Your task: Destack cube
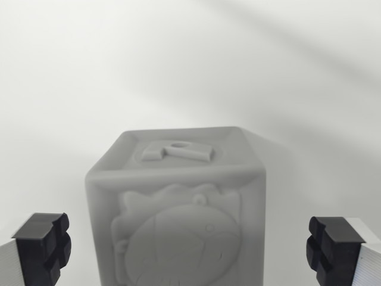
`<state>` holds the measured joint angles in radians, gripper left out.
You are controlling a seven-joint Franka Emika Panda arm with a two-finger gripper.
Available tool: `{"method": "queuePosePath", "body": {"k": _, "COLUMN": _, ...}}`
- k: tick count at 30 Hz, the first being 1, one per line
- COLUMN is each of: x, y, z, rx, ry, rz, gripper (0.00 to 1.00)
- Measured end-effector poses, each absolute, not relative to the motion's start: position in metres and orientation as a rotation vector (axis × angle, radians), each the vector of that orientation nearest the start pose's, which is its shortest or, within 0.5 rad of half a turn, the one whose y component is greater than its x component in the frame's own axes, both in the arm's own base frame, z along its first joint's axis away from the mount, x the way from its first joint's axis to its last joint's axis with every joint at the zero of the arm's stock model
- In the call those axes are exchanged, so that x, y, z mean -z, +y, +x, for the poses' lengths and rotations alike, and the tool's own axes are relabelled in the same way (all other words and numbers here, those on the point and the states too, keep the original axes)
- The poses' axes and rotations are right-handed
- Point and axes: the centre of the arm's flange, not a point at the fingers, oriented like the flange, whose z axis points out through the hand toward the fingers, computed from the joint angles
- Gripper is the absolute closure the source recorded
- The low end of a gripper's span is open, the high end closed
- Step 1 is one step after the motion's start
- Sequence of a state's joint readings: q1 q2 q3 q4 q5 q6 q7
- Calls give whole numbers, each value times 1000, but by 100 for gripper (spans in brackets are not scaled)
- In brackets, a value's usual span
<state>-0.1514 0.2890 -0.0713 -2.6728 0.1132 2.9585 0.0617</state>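
The wrist view shows 1 pale grey cube [175, 214] standing upright at lower centre on a plain white surface [190, 65]. Its top face carries a raised figure with a small round hole; the face toward the camera bears a relief of a rounded cartoon animal inside a recessed frame. The cube's lower edge runs out of the picture, so whether another cube sits beneath it cannot be told.

The gripper [190, 250] has its jaws wide apart. The 2 black fingertips [43, 247] appear at the lower corners of the wrist view, 1 at the view's left and 1 at the view's right, each backed by a white finger body. The cube stands between them, with a clear gap on both sides; neither fingertip touches it.
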Motion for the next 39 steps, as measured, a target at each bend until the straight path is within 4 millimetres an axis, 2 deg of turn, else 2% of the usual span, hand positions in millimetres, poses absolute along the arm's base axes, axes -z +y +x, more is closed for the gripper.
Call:
{"method": "queuePosePath", "body": {"k": 19, "x": -208, "y": -100, "z": 395, "rx": 4, "ry": 610, "rz": -3081, "gripper": 0}}
{"method": "queuePosePath", "body": {"k": 39, "x": -295, "y": -99, "z": 393, "rx": 6, "ry": 611, "rz": -3077, "gripper": 0}}
